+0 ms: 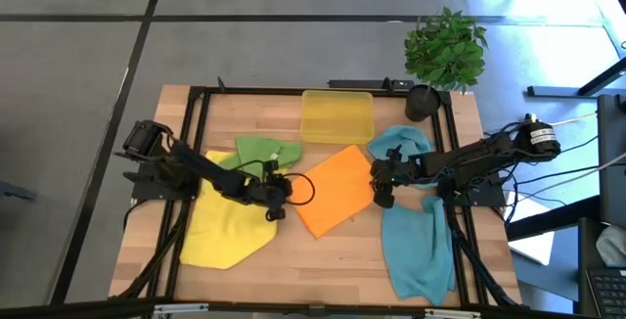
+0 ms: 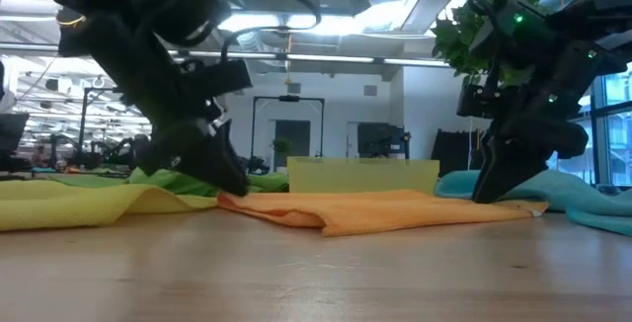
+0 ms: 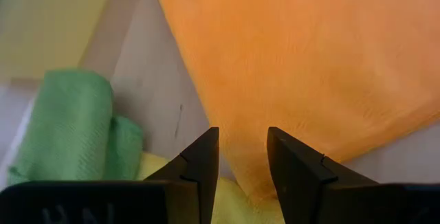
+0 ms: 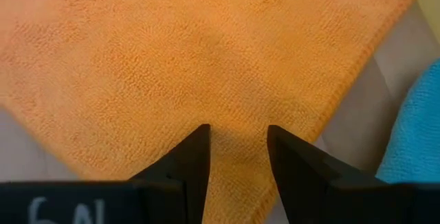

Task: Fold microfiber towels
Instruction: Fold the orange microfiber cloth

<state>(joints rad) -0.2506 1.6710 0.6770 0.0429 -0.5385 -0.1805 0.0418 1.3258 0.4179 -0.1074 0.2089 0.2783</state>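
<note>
Left wrist view, left gripper [image 3: 242,157]: jaws are seen parted by a narrow gap over the orange towel's [image 3: 302,59] corner; whether cloth is pinched cannot be told.
Right wrist view, right gripper [image 4: 238,157]: jaws are likewise held slightly apart above the opposite corner of the orange towel; a grasp cannot be confirmed.
Orange towel, one: it is laid flat at the table's [image 1: 342,260] middle, between the two grippers.
Green towel [image 1: 266,150], one: it is bunched just behind the left gripper.
Yellow towel [image 1: 227,221], one: it is spread under the left arm, its edge tucked beneath the orange corner.
Teal-blue towels [image 1: 416,236], two counted: both are draped on the right side, beneath the right arm.
Yellow tray [image 1: 336,115], one: it is set behind the orange towel.
Potted plant [image 1: 445,50], one: it is placed at the far right corner.
</note>
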